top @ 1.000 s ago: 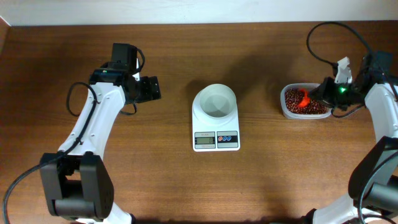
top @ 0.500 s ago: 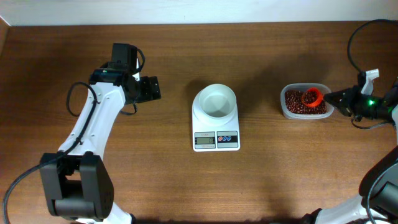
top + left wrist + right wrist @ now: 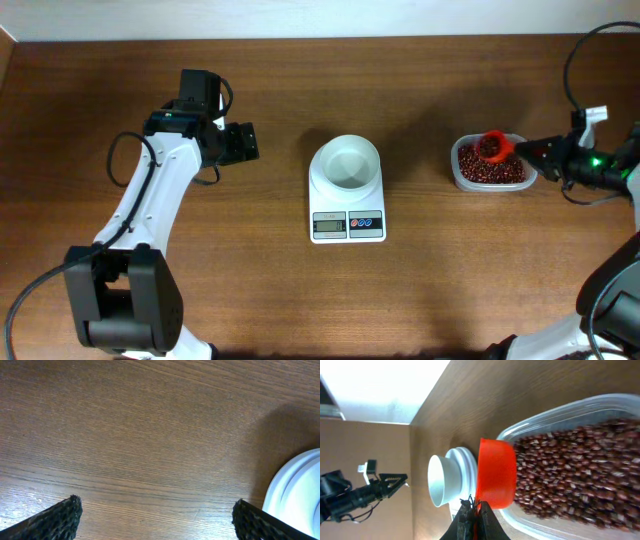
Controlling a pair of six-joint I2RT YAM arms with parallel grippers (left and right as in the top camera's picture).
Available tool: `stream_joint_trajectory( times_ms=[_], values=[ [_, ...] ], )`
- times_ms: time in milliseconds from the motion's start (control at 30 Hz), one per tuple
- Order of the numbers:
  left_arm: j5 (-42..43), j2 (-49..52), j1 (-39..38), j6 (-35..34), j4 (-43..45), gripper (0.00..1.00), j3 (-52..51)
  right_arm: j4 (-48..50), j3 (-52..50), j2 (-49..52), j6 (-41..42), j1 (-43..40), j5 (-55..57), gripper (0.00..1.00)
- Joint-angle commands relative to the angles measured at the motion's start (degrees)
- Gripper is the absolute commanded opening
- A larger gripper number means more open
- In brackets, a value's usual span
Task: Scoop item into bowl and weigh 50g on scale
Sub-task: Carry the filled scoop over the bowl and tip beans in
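- Right of the scale (image 3: 347, 212), seen from overhead, your right gripper (image 3: 528, 152) is clamped on the handle of a red scoop (image 3: 491, 147). The scoop hangs over the middle of the back edge of the clear tub (image 3: 453, 166). Dark beans (image 3: 497, 173) fill the tub and seem to sit in the scoop too. I judge it is held level so that the load survives the trip.
- On the scale's platform the white bowl (image 3: 346, 163) stands empty, ready to receive. The display is too small to read.
- Well left of the scale, your left gripper (image 3: 245, 142) holds nothing and is parked clear of the route.
- Half a second ago the scoop sat lower among the beans. It has since lifted and edged toward the scale. The left arm and the bowl have not moved.
- From the left wrist, the fingers (image 3: 55, 517) stand wide apart with only bare surface (image 3: 150, 435) between them. A curved white rim (image 3: 300, 490) shows on the scale's side, and you cannot tell whether it is scale or bowl.
- From the right wrist, the closed tips pinch the scoop's thin handle and the scoop sits rim-up. The bowl and scale lie beyond it. The scoop's contents are hidden from here.
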Motion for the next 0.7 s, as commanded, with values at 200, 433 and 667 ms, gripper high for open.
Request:
stream_joint_trajectory(
  times_ms=[200,433,667],
  values=[
    [-0.2,0.28,0.26,-0.15,-0.07,0.99,0.09,1.9,-0.35,0.52,-0.66,17.79,-4.92,0.04],
    [-0.2,0.28,0.26,-0.15,-0.07,0.99,0.09,12.98,-0.31,0.52,5.88,31.58,-5.38,0.04],
    [-0.2,0.28,0.26,-0.13,-0.07,0.99,0.09,15.39,1.07,0.44,6.88,38.34,8.98,0.04]
  ],
)
